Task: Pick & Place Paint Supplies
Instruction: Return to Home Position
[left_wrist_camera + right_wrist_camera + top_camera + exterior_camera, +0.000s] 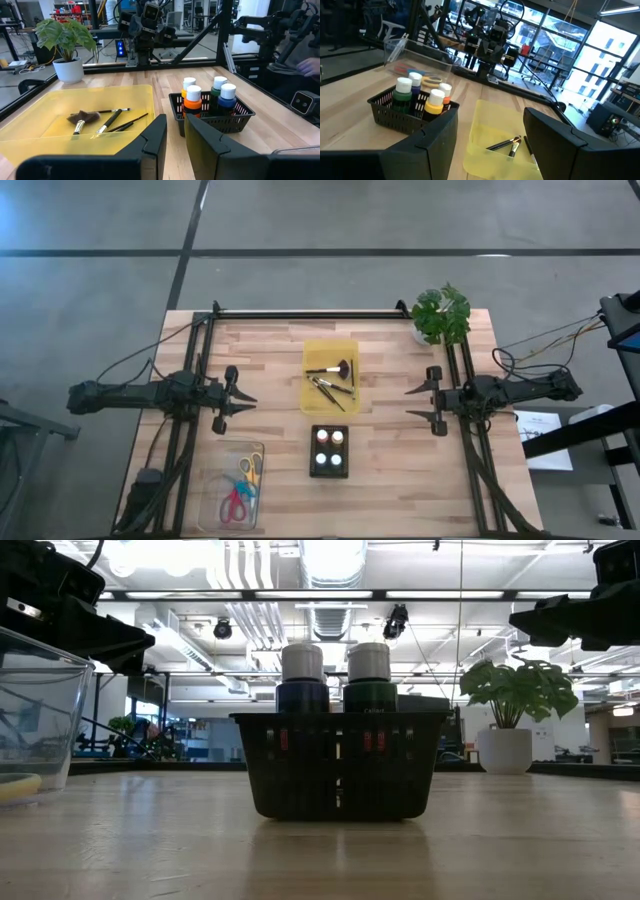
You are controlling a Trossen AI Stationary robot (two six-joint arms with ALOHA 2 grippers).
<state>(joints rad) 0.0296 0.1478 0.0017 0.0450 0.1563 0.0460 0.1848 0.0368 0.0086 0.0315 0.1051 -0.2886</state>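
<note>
From above: thin dark-handled paintbrushes (328,388) and broad black-bristled brush (338,367) in yellow plastic tray (312,350) mid-table; four small paint bottles (322,437) in black mesh basket (330,475) near it. Low view: basket, two bottles only. Left gripper (250,402) left of tray, fingers narrowly parted; right gripper (407,403) opposite, spread wide in its wrist view.

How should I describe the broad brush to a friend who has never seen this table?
Find the yellow tray in the middle of the wooden table, beside the black basket. The broad brush lies in it, near the middle. Unlike the thin brushes next to it, it has a wide, dark, fluffy head.
</note>
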